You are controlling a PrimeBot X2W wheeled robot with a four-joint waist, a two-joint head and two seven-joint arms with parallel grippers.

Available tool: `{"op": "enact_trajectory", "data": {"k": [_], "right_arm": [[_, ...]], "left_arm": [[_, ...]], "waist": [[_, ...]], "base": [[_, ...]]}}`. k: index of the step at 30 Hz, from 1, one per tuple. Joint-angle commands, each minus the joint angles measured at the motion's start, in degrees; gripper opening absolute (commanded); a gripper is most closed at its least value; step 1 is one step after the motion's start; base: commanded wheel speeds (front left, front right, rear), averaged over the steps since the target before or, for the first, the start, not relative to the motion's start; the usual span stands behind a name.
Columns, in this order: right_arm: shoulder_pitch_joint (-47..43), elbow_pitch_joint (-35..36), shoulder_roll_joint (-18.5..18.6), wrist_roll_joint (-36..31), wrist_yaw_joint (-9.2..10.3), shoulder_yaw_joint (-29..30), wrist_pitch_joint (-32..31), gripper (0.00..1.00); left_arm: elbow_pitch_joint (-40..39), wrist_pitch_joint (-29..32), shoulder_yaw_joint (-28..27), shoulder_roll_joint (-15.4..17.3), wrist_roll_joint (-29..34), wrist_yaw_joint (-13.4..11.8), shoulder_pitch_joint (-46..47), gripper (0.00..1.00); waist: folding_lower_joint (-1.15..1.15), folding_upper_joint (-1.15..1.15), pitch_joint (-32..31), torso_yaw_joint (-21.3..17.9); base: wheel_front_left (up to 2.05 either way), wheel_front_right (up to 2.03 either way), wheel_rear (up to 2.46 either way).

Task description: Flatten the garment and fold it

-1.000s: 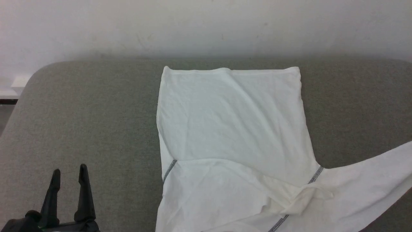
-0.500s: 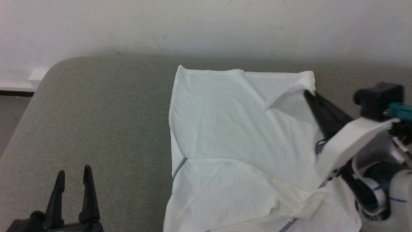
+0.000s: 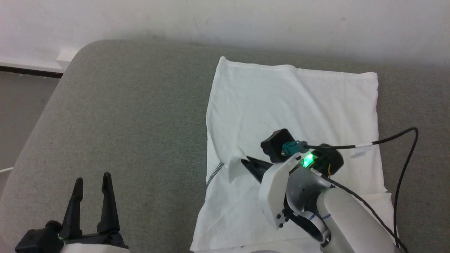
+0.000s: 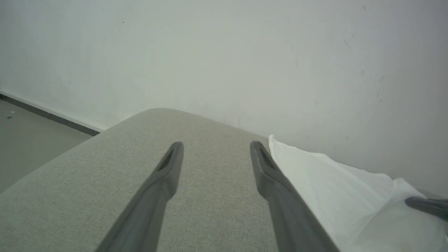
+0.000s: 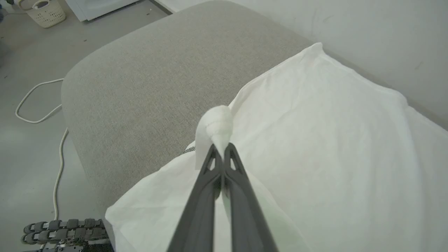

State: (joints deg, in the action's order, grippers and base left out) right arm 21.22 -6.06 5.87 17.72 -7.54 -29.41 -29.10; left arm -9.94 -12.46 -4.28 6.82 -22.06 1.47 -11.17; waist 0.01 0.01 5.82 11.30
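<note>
The garment (image 3: 291, 105), spread on the cushion (image 3: 133, 116), is partly hidden by the right arm (image 3: 337, 218) and cut off below. A bunched fold by its left edge is clamped in the right gripper (image 3: 244, 162). The left gripper (image 3: 92, 177) is seen, fingers apart, over bare cushion.

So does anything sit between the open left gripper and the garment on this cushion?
Nothing visible does. Only bare grey cushion lies between the left gripper, whose jaws are wide apart, and the nearest edge of the garment. The right gripper is shut on a pinch of its fabric.
</note>
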Motion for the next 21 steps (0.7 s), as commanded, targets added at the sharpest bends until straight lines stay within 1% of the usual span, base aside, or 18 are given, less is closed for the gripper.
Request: {"op": "enact_trajectory", "data": {"k": [1, 7, 10, 11, 12, 13, 17, 21], "right_arm": [[0.8, -2.0, -0.1, 0.3, 0.05, -0.8, 0.9, 0.00], [2.0, -14.5, -0.9, 0.3, 0.05, -6.2, 5.1, 0.00], [2.9, -20.6, -1.7, 0.2, 0.05, -7.2, 7.2, 0.01], [3.3, -22.3, -2.0, 0.2, 0.05, -7.3, 8.0, 0.20], [3.7, -23.9, -2.2, 0.2, 0.05, -7.3, 8.9, 0.55], [4.0, -25.3, -2.5, 0.4, 0.05, -7.1, 9.8, 1.00], [5.6, -28.0, -2.9, 2.2, 0.05, -6.6, 12.6, 1.00], [6.8, -24.9, -3.0, 6.3, 0.05, -4.8, 14.3, 1.00]], "left_arm": [[0.4, -0.4, 0.2, -0.3, -0.3, 0.2, 1.1, 1.00], [2.2, -0.8, 1.0, -0.5, -0.4, 0.5, 2.2, 1.00], [2.8, -1.0, 1.3, -0.6, -0.3, 0.5, 2.4, 1.00], [2.9, -1.0, 1.4, -0.6, -0.3, 0.5, 2.4, 1.00], [3.0, -1.1, 1.5, -0.6, -0.3, 0.5, 2.4, 1.00], [3.1, -1.1, 1.5, -0.6, -0.3, 0.5, 2.5, 1.00], [3.2, -1.0, 1.6, -0.5, -0.4, 0.4, 2.6, 1.00], [2.8, -0.9, 1.5, 0.0, -0.3, 0.3, 2.5, 1.00]], "waist": [[-0.01, -0.01, 1.2, 2.2], [-0.01, -0.01, 1.5, 4.8], [-0.01, -0.01, 1.4, 5.4], [-0.01, -0.01, 1.4, 5.5], [-0.01, -0.01, 1.3, 5.6], [-0.01, -0.01, 1.3, 5.6], [-0.01, -0.01, 1.2, 4.7], [-0.01, -0.01, 1.2, 3.1]], "base": [[0.00, 0.00, 0.00], [0.00, 0.00, 0.00], [0.00, 0.00, 0.00], [0.00, 0.00, 0.00], [0.00, 0.00, 0.00], [0.00, 0.00, 0.00], [0.00, 0.00, 0.00], [0.00, 0.00, 0.00]]}}
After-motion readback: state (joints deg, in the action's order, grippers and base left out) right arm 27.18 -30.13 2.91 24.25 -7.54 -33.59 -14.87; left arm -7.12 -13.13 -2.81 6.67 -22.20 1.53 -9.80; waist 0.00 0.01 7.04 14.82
